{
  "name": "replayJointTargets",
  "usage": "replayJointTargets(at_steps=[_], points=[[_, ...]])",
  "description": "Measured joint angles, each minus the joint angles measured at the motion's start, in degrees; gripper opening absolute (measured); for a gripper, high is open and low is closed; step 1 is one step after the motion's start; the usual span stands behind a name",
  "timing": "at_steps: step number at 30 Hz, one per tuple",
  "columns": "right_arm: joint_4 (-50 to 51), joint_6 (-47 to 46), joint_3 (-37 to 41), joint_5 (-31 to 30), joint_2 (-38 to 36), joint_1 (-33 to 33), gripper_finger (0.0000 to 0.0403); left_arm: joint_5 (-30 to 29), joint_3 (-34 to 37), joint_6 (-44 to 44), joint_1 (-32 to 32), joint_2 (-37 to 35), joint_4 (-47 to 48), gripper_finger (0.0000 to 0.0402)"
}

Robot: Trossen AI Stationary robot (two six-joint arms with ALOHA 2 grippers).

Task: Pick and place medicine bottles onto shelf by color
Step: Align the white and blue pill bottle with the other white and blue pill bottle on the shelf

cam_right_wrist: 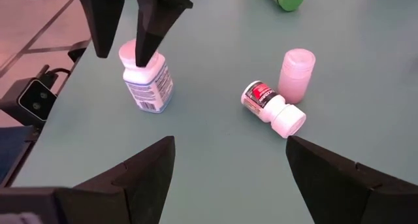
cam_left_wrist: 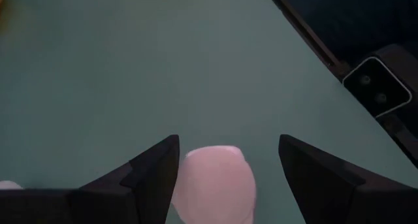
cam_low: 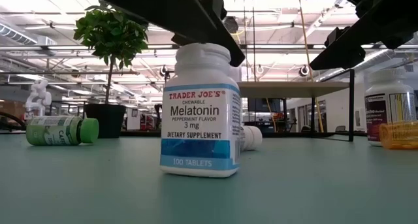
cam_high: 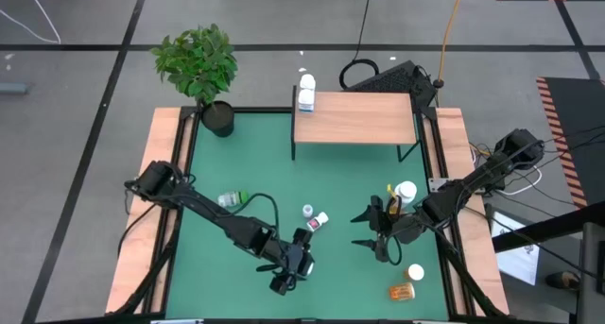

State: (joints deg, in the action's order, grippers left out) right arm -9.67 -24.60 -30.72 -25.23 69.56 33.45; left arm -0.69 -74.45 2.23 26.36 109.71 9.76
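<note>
Nearest the table's front edge we find the left gripper (cam_left_wrist: 229, 139) lowered over an upright white melatonin bottle (cam_low: 201, 113); its fingers (cam_right_wrist: 151, 28) stand on either side of the cap, one close against it, the other a little apart, so the pincer is released and not yet gripping. Off toward the right front corner of the green mat (cam_high: 255, 144) lie an amber bottle (cam_high: 402, 291) on its side and, just beyond it, a small white-capped bottle (cam_high: 415, 272). A bit farther in, the right gripper (cam_right_wrist: 230, 139) hangs above bare mat with its fingers spread wide and nothing between them. At mid-mat sit two small bottles close together, one pale and upright (cam_right_wrist: 297, 67), one with a red label lying down (cam_right_wrist: 271, 106). To the left a green-capped bottle (cam_high: 232, 200) lies on its side, and a taller white bottle (cam_high: 406, 192) stands by the right rail. Farthest back is the shelf (cam_high: 364, 121) with two white bottles (cam_high: 306, 93) at its left far corner, a potted plant (cam_high: 200, 64) further left.
</note>
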Motion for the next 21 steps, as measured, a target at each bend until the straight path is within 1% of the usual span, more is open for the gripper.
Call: replayJointTargets(at_steps=[4,10,17,21], points=[[0.0,-0.1,0.0,0.0,0.0,0.0,0.0286,0.0,0.0,0.0,0.0,-0.4,-0.3,0.0264],[0.0,-0.1,0.0,0.0,0.0,0.0,0.0286,-2.4,0.0,-0.4,0.0,-0.8,0.8,0.0264],[0.0,-0.1,0.0,0.0,0.0,0.0,0.0286,-2.9,0.0,-5.9,0.0,-0.8,6.4,0.0264],[0.0,-0.1,0.0,0.0,0.0,0.0,0.0286,-2.9,0.0,-7.3,0.3,-0.8,6.3,0.0264]])
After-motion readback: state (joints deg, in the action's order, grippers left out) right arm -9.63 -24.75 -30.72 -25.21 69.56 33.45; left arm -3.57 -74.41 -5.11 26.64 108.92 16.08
